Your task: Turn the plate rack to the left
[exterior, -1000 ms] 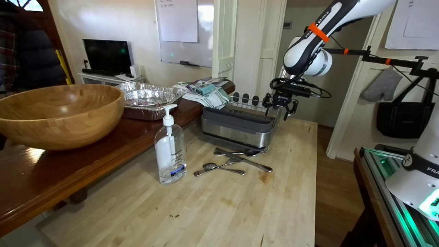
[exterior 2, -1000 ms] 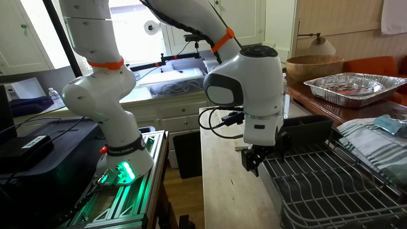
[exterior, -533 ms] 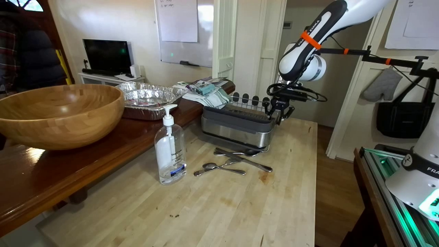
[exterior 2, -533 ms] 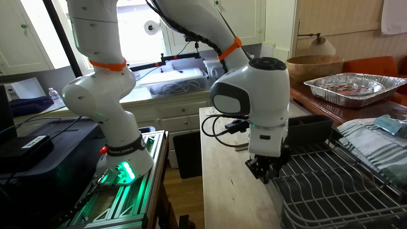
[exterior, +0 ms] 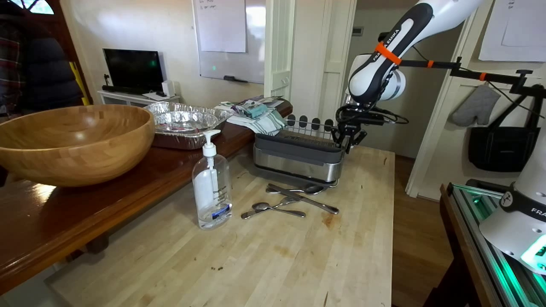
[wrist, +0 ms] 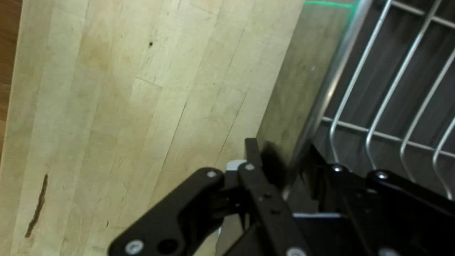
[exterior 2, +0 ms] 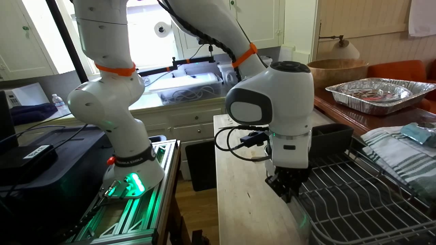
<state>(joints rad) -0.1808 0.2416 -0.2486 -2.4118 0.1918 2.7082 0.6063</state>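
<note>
The plate rack [exterior: 298, 166] stands on the wooden table, a steel-sided tray with a grey caddy [exterior: 296, 147] at its near end and dark-tipped prongs [exterior: 303, 122] behind. Wire rods over the dark base [exterior 2: 368, 194] face the far camera. My gripper [wrist: 282, 153] points down at the rack's side rim [wrist: 330, 85], with one of its fingers [wrist: 253, 149] outside the metal wall and the other inside over the wires. Its jaws have come close together around that wall. Whether both press on it is blurred and cannot be told.
Several loose utensils [exterior: 294, 198] lie in front of the rack, close to its base. A soap bottle [exterior: 213, 192] stands nearby. On the adjoining dark table are the big wooden bowl [exterior: 76, 145], foil trays [exterior 2: 378, 98] and a striped towel [exterior 2: 398, 153] beside the rack.
My gripper has come down onto the rack's side rim, and its jaws have narrowed around the wall. In the last half second the rack has turned slightly, its caddy end toward the robot's base side.
</note>
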